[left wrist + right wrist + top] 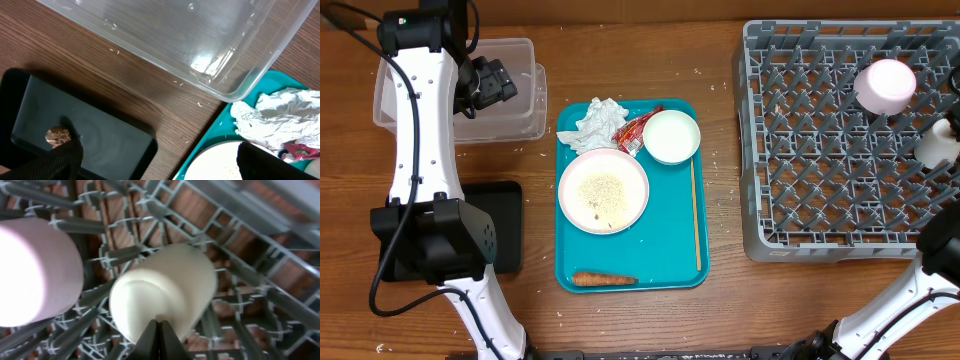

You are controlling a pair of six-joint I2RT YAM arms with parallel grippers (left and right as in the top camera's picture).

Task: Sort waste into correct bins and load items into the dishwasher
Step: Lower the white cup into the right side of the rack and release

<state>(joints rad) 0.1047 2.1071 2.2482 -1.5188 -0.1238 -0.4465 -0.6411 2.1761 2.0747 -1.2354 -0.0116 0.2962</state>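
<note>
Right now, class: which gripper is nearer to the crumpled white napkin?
Left. The left gripper is over the clear tub, just left of the napkin; the right gripper is by the white cup in the dish rack, far to the right.

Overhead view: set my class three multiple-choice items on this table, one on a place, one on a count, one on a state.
1. Where on the teal tray does the carrot lie?
A) at the far edge
B) in the middle
C) at the edge nearest the robot

2. How many cups stand in the dish rack?
A) none
B) two
C) four

3. In what state is the plate?
A) scattered with rice
B) clean and bare
C) upside down

Answers:
1. C, as the carrot lies along the tray's near edge, below the plate.
2. B, as a pink cup and a white cup are the only two in the rack.
3. A, as loose white grains cover the plate's middle.
</note>
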